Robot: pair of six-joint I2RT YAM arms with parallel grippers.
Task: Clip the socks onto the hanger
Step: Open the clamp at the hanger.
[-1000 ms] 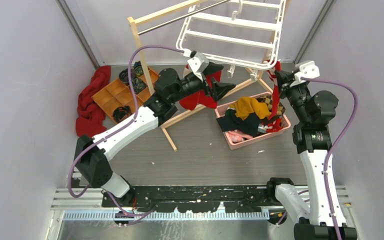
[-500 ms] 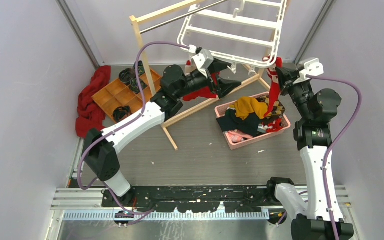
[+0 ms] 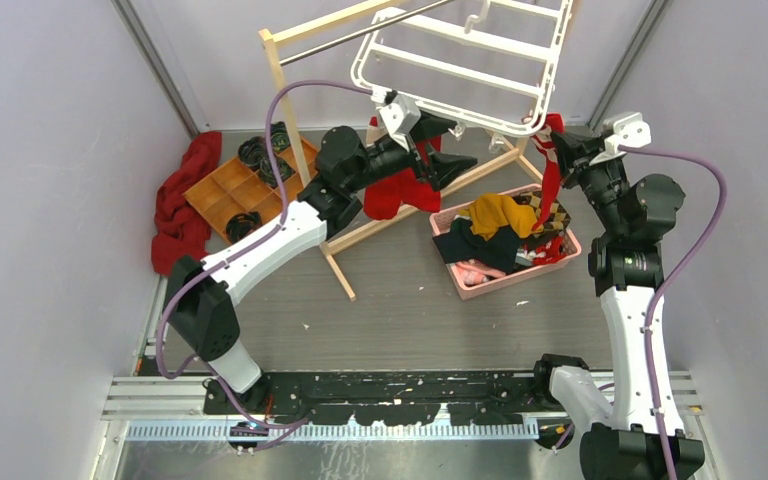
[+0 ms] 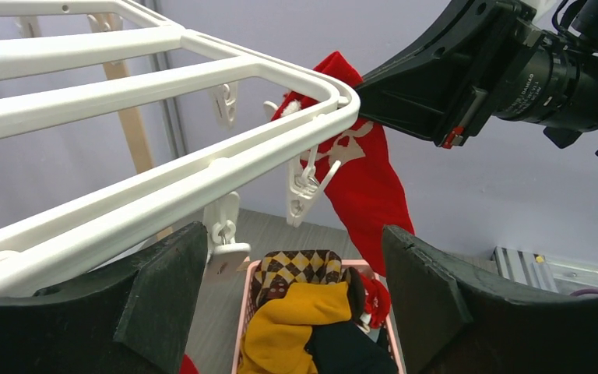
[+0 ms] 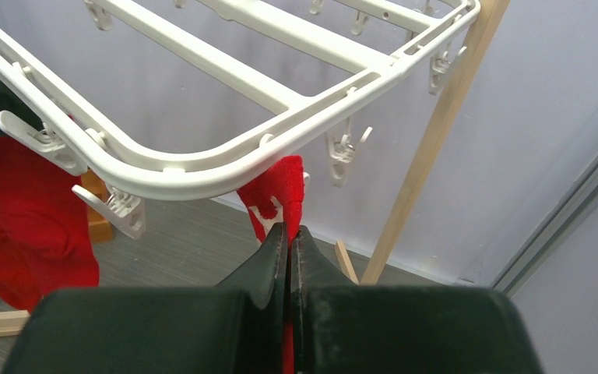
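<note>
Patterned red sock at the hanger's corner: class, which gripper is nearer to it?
Right. The right gripper has its jaws shut on the sock just below the hanger corner. The left gripper is open and apart from it, facing it from under the hanger's rail.

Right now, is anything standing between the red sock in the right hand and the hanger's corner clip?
Nothing visible does: the red sock, pinched in the right hand, sits just under the hanger rim beside the clip.
</note>
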